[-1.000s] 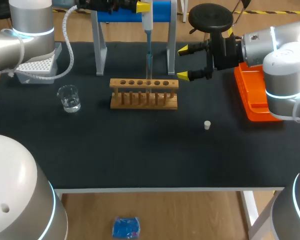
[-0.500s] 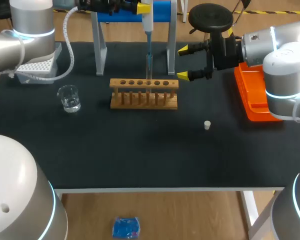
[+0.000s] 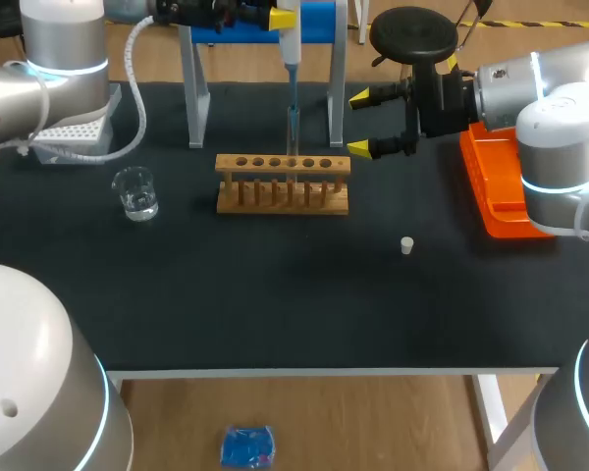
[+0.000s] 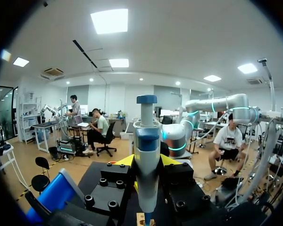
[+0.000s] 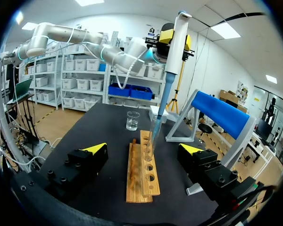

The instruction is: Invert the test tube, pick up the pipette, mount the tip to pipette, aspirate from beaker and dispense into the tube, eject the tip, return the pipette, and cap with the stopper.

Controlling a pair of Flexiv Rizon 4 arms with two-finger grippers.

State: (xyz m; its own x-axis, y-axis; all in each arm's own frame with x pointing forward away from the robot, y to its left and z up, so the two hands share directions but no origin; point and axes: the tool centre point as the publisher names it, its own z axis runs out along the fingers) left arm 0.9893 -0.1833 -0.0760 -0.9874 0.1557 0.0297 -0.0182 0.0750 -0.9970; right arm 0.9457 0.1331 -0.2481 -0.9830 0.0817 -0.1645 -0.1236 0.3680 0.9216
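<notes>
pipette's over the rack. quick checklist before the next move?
1. Left gripper shut on the pipette: ok.
2. Tip pointing down into the test tube standing in the rack: ok.
3. Liquid in the tip or the tube: cannot tell.
4. Right gripper open, beside the rack's right end, not touching it: ok.
5. Stopper lying free on the table, right of the rack, for capping: ok.
</notes>
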